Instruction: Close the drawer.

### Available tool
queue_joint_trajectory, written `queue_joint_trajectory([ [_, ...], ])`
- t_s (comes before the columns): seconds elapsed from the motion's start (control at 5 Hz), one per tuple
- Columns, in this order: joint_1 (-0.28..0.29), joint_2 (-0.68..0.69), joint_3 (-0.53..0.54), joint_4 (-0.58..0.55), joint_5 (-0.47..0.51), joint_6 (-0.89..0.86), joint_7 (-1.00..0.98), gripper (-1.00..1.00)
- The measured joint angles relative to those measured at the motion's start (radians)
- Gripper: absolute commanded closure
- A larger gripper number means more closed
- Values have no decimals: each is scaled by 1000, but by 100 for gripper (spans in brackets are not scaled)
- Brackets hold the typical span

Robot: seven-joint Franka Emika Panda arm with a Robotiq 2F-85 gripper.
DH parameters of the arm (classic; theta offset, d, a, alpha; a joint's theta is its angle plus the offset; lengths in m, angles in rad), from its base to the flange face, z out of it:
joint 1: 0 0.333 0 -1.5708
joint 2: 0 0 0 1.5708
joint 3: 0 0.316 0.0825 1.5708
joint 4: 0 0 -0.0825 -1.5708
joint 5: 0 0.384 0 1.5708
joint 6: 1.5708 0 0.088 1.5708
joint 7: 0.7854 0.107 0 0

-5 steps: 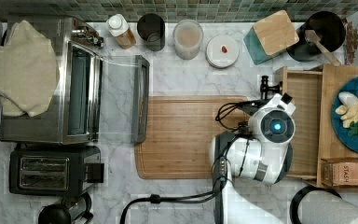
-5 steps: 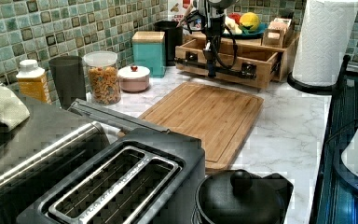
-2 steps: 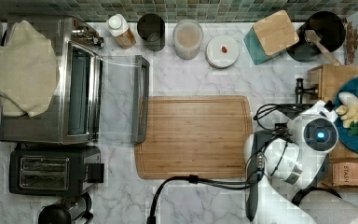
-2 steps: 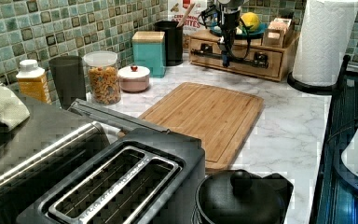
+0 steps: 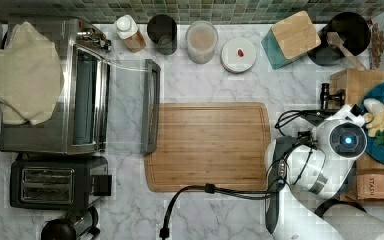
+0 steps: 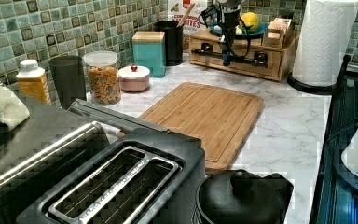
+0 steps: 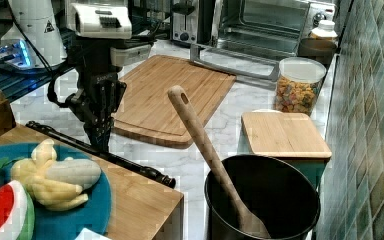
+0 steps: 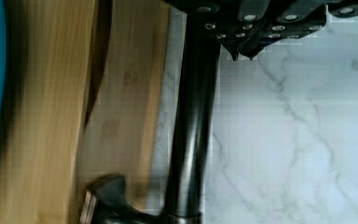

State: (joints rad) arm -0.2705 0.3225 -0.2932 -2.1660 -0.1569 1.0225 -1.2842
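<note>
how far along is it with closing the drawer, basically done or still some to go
Nearly done. In the left view the drawer front sits flush with its wooden cabinet, no tray sticking out over the counter. Now: the empty gripper is at the black handle bar, right beside it in the wrist view. Left: maybe a final nudge if any gap remains, which I cannot rule out, then backing the arm away.

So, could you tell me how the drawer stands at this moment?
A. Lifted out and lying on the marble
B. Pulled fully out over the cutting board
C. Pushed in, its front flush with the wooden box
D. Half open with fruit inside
C: in the left view the drawer front sits flush in the wooden box, with the gripper at its black handle bar.
</note>
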Motion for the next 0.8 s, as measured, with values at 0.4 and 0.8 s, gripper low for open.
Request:
queue_joint_trajectory([
  [0.4,-7,0,6,18,6,-42,-92,100],
  [0.8,-6,0,4,20,6,-41,-92,100],
])
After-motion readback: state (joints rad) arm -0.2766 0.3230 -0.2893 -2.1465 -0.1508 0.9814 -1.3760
